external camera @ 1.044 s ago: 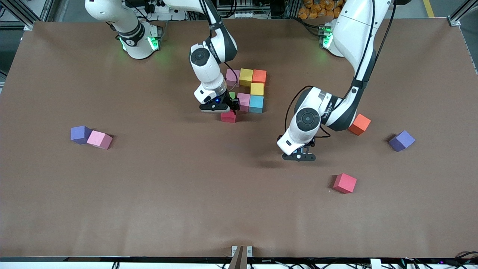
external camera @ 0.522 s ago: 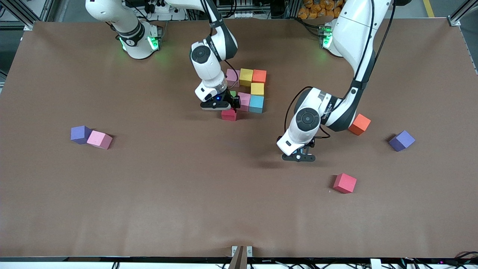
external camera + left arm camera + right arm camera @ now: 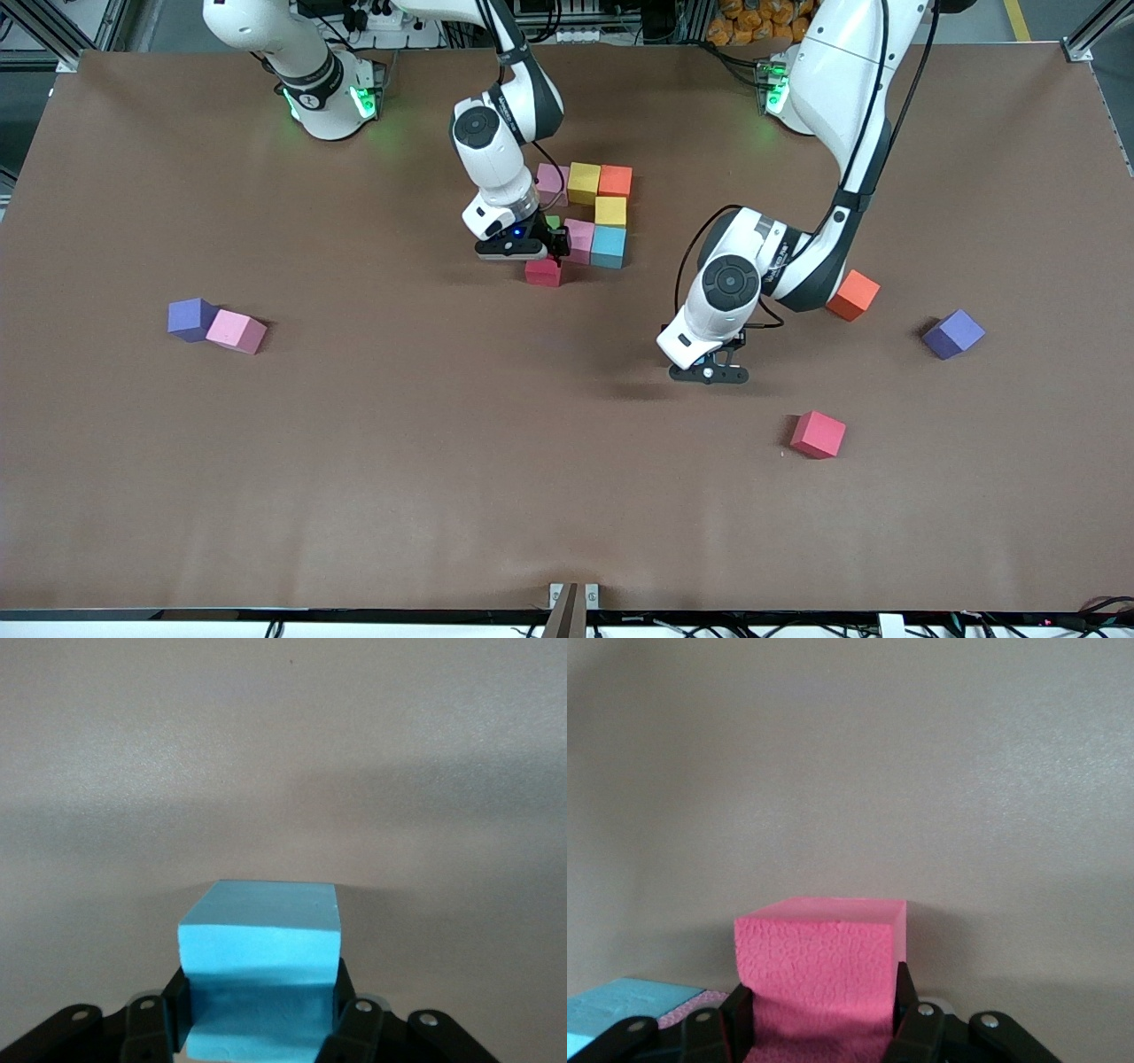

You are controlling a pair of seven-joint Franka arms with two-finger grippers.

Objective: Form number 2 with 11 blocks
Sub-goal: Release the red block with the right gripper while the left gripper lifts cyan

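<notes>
Brown tabletop [image 3: 354, 461] | right end effector [image 3: 551, 257] clamps red matte cube [image 3: 542, 271] beside cluster | left end effector [image 3: 261, 1028] clamps light-blue matte cube [image 3: 261, 943]

Robotics lab, brown-covered table [image 3: 354, 496], aluminium framing [image 3: 1094, 31], cables [image 3: 735, 62]

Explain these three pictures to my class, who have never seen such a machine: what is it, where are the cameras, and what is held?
These are two robot arms at a brown table. The wide picture comes from a high camera facing them. Each close-up comes from a camera on one arm's wrist. The right end effector, down beside a cluster of coloured blocks, grips a red block. The left end effector, out on bare table, is closed on a light blue block. Other blocks lie scattered, among them a pink block and an orange block.
</notes>
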